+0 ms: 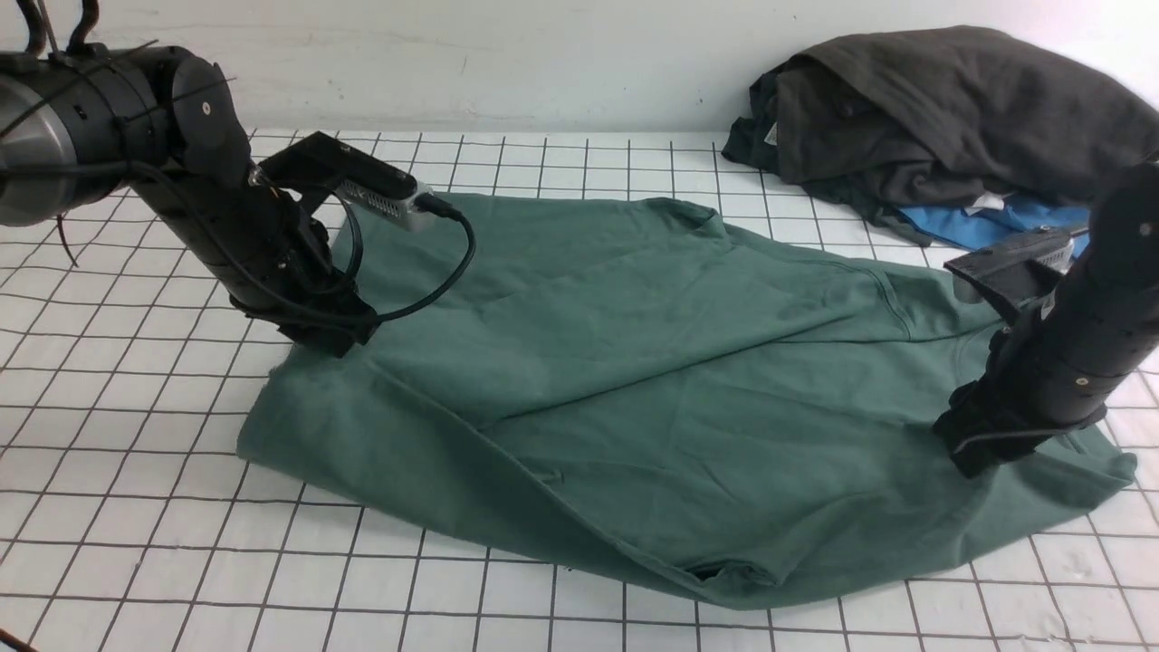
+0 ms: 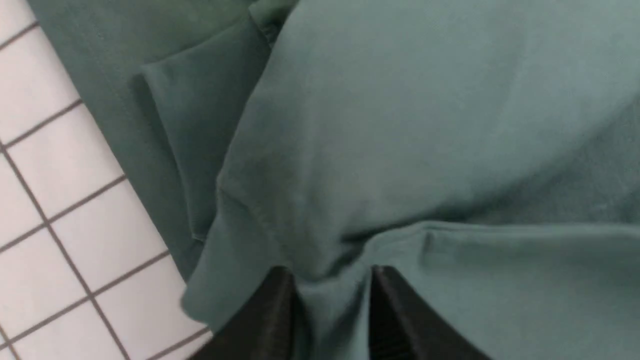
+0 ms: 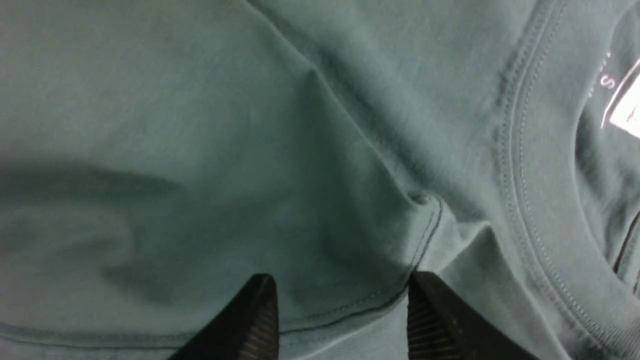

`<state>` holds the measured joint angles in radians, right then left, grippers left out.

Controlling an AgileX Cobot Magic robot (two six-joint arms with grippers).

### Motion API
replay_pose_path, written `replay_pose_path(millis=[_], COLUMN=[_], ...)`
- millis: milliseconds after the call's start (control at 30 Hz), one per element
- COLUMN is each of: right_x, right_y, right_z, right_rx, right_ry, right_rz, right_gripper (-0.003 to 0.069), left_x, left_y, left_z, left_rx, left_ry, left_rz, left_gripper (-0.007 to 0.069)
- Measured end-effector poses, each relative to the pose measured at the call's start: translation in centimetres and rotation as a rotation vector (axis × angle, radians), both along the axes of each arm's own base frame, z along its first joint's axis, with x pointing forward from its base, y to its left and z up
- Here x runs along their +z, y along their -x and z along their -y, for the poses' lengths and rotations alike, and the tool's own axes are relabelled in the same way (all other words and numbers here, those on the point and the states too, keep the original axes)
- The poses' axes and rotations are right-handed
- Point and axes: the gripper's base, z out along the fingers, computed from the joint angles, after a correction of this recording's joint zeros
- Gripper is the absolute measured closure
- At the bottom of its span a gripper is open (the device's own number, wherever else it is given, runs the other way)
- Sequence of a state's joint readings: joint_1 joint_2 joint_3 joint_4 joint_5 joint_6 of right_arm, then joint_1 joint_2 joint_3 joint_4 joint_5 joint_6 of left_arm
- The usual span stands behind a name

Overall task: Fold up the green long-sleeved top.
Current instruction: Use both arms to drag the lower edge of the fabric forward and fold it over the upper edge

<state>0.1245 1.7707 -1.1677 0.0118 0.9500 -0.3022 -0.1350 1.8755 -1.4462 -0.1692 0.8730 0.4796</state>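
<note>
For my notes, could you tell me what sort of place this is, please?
Probably a robotics lab bench: white gridded tabletop, the green long-sleeved top lying on it, other garments heaped by the wall.

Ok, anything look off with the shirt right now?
Yes: the green long-sleeved top lies skewed. Its folded-over layer runs diagonally across the body, and the near edge is bunched into a small pucker.

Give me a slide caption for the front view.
Left claw and right claw touch opposite ends of the green long-sleeved top on the gridded table.
</note>
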Motion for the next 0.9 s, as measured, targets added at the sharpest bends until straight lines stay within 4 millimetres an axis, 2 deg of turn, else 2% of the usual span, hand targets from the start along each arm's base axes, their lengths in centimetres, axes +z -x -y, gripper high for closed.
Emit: replay_pose_path(millis=[67, 167, 367, 500, 567, 633, 767, 867, 900], right_x=[0.0, 0.0, 0.0, 0.0, 0.0, 0.0, 0.0, 0.0, 0.0], right_y=[0.1, 0.2, 0.2, 0.2, 0.1, 0.1, 0.1, 0.1, 0.1], right_z=[0.0, 0.0, -0.1, -0.1, -0.1, -0.1, -0.1, -0.1, -0.1], right_rx=[-0.022, -0.028, -0.036, -0.038, -0.039, -0.039, -0.039, -0.039, -0.039], right_ry=[-0.002, -0.004, -0.014, -0.017, -0.018, -0.018, -0.018, -0.018, -0.018], right_rz=[-0.014, -0.020, -0.020, -0.018, -0.018, -0.016, -0.016, -0.015, -0.015], right_gripper=[0.0320, 0.0320, 0.0320, 0.0320, 0.0320, 0.0320, 0.0321, 0.0321, 0.0321], left_x=[-0.1, -0.4, -2.4, -5.1, -5.6, -6.1, -6.1, -5.6, -4.8], left_y=[0.0, -0.1, -0.4, -1.0, -1.2, -1.5, -1.6, -1.4, -1.1], left_z=[0.0, 0.0, 0.0, 0.1, 0.1, 0.1, 0.1, 0.1, 0.1], left_rx=[-0.001, -0.001, -0.004, -0.001, 0.003, 0.007, 0.007, 0.005, 0.003], left_ry=[-0.003, -0.005, -0.013, -0.020, -0.021, -0.022, -0.023, -0.023, -0.021], left_rz=[-0.002, -0.008, -0.076, -0.132, -0.131, -0.118, -0.113, -0.115, -0.108], left_gripper=[0.0291, 0.0217, 0.0216, 0.0270, 0.0287, 0.0378, 0.0562, 0.0615, 0.0624])
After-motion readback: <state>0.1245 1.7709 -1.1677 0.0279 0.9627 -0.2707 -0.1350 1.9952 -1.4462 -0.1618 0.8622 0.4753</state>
